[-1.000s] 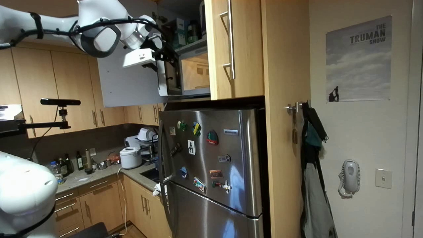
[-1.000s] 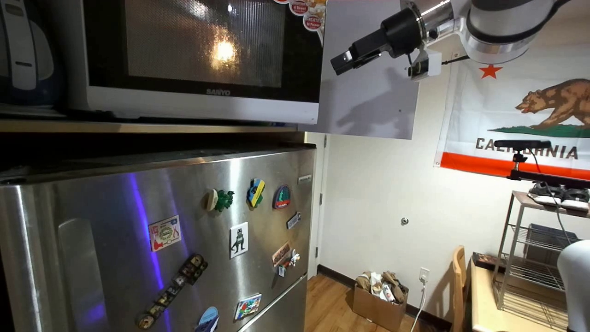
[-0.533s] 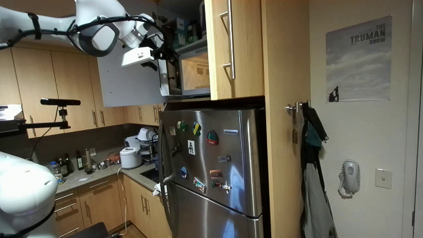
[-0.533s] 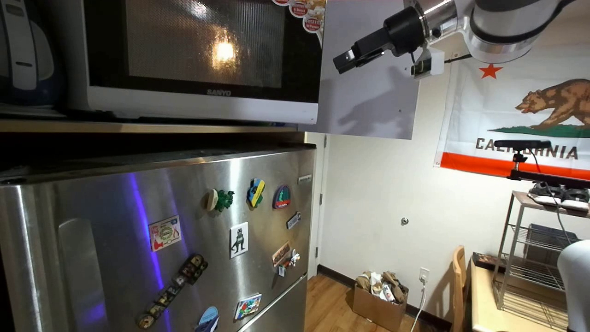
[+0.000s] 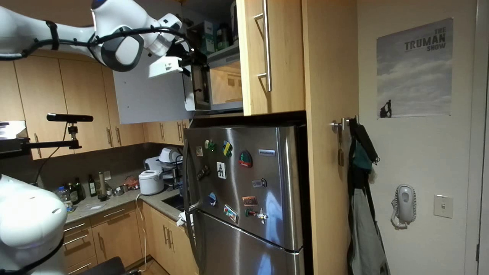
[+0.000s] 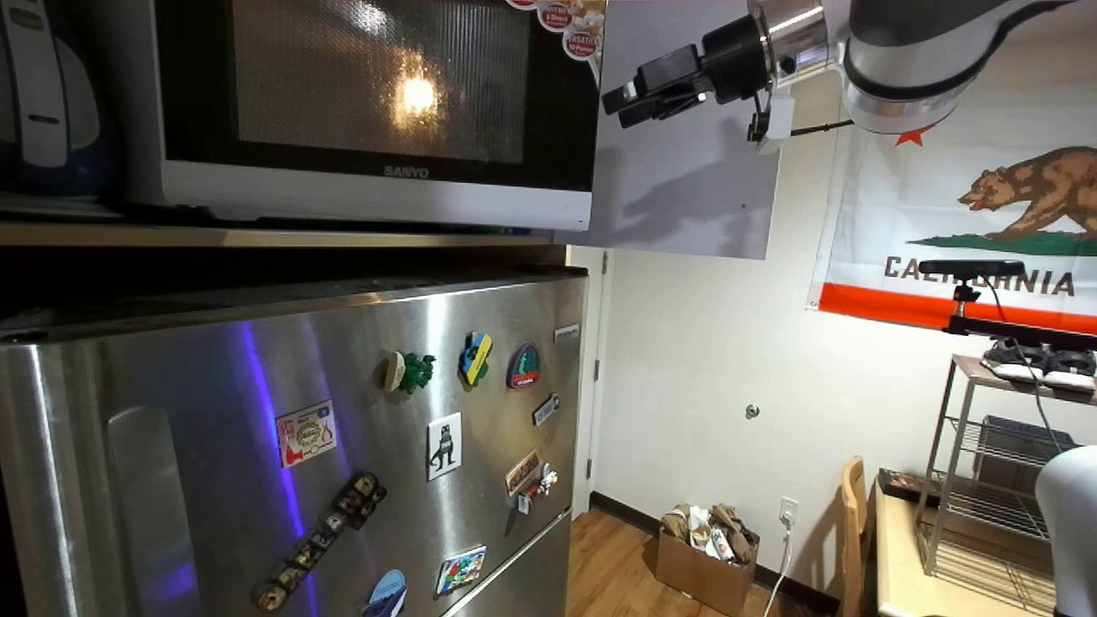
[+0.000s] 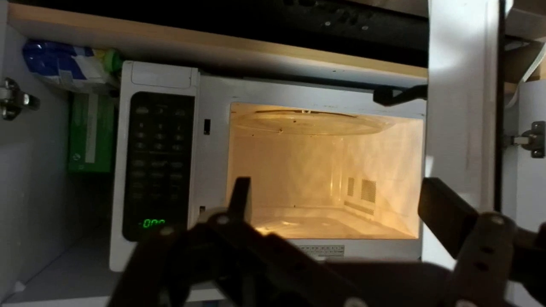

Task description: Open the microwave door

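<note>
We see a black gripper [image 7: 335, 192], a black-and-silver microwave door [image 6: 377, 86], a grey fridge [image 5: 237, 187] and a red-striped white flag [image 6: 943, 201].

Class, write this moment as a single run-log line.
microwave: lit inside | microwave door: open | gripper: open, holding nothing | task: looks done

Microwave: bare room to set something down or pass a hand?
Bare-looking: the glass turntable, within cavity walls. A hand might enter between control panel and open microwave door; in the wrist view, the gripper partly covers this. Crowded: control panel to cabinet wall (green box, blue-white package).
</note>
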Controlling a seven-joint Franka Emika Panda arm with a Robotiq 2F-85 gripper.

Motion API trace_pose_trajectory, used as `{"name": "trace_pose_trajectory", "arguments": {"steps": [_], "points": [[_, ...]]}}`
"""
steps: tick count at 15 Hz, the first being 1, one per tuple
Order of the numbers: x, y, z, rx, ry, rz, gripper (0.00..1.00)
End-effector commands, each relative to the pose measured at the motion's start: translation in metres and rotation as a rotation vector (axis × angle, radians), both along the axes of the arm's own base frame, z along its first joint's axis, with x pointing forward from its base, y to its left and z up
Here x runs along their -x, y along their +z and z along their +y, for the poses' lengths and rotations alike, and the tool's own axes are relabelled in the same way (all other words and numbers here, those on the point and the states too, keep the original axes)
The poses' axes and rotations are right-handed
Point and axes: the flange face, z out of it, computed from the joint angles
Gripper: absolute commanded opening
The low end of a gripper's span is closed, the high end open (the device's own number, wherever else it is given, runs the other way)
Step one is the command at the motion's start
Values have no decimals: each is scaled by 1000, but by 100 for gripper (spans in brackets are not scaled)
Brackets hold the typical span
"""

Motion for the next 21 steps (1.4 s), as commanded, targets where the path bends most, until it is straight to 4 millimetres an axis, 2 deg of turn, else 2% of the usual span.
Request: {"name": "trace_pose_trajectory", "arguments": {"steps": [1,4,5,9,15,17,21], "points": [[-22,-4,2,-39,-57,-15,100],[-40,-14,1,-58,-90,6,100],[-45,-17,1,-62,-93,18,82],[-55,-25,3,-64,-103,37,51],[-56,-25,3,-75,-103,41,5],[-55,-24,3,-78,-102,38,0],[-53,-25,6,-79,-93,45,2]]}}
